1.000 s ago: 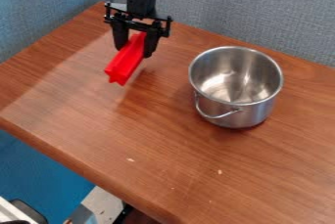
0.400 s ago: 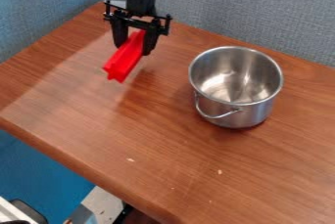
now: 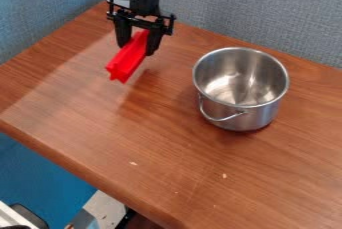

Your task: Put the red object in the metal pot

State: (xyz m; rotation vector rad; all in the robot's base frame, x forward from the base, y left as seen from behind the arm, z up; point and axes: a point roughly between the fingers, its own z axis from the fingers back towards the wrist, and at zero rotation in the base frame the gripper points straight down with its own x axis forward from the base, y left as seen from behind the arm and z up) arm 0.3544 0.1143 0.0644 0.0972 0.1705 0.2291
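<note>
a robot arm's black fingers grip a red block by its far end at the back of a wooden desk, the block's near end slanting down and out toward the camera. over the last second the block shifts only slightly, its near end now a little farther back, while the metal pot stays where it was, upright and open at the top. the small move suggests the lift is just starting, with the carry still to come; whether the block is fully off the wood cannot be told from this angle.

the pot stands to the right in the picture, well apart from the block, with bare wood between them and its wire handle hanging on the near side. a gray wall rises close behind the arm, leaving more room toward the front. the block likely needs to clear the pot's rim, and its length could catch there unless it is tipped or centered.
</note>
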